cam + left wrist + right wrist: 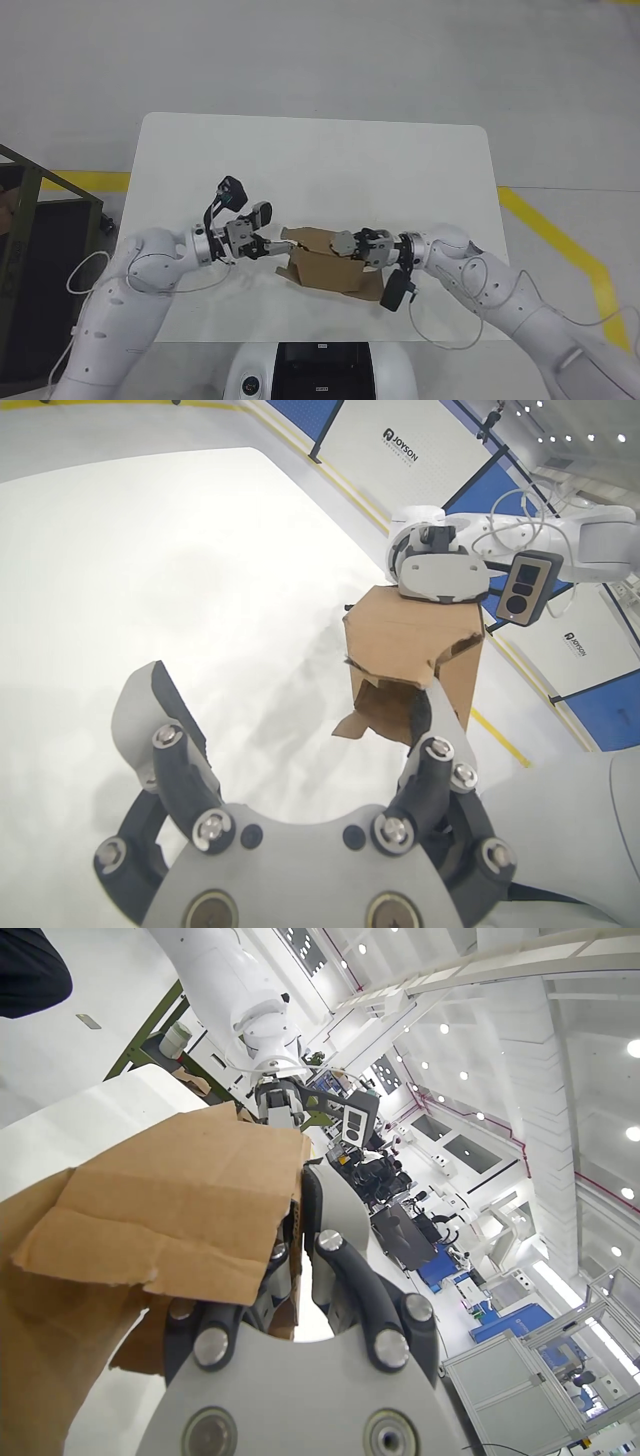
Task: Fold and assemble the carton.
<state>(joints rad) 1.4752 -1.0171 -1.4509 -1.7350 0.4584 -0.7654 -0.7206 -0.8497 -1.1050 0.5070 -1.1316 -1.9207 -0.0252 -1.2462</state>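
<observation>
My left gripper (290, 685) is spread wide, with one finger (432, 710) poked into the carton's (325, 265) left end and the other clear above the table (300, 160). My right gripper (300, 1218) looks clenched on a wall panel at the carton's right end, one finger outside the cardboard, the other hidden behind a flap. The carton is held up above the table by my right gripper, between the two arms. I judge we are about midway: the body is squared up into a box shape, but the left-end flaps (395, 660) are only partly tucked and ragged, and the right end is unclosed.
</observation>
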